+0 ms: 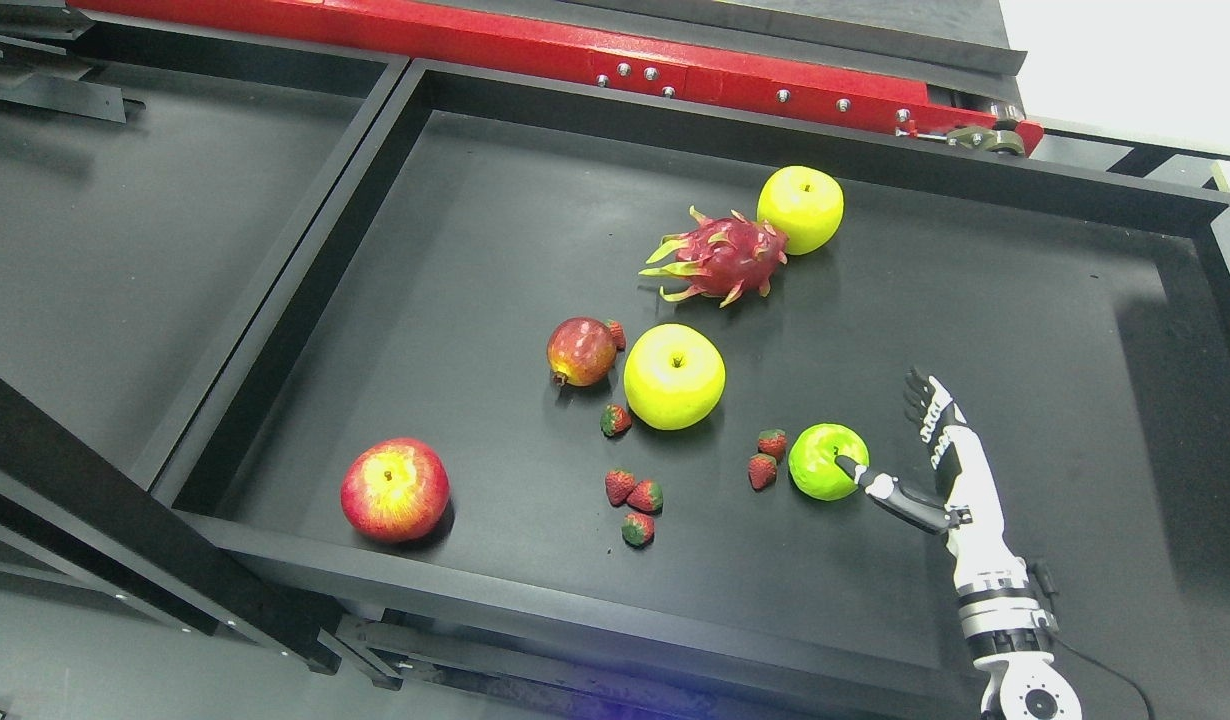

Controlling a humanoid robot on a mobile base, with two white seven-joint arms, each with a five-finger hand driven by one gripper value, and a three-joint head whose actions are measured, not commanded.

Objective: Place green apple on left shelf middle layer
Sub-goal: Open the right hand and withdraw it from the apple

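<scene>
A small bright green apple [825, 459] lies in the black tray [975, 300], toward its near right part. My right hand [890, 440] is just to the apple's right, open: the thumb tip touches the apple's right side while the other fingers [925, 400] point up and away from it, holding nothing. Its white forearm comes up from the lower right. Two larger yellow-green apples lie farther off, one in the middle [673, 376] and one near the back wall [801, 208]. The left arm does not show.
A dragon fruit [720, 258] lies beside the back apple, a pomegranate [580, 351] left of the middle one, a red apple [395, 489] at the near left. Several strawberries [765, 458] are scattered just left of the green apple. A second black tray [125, 250] adjoins on the left.
</scene>
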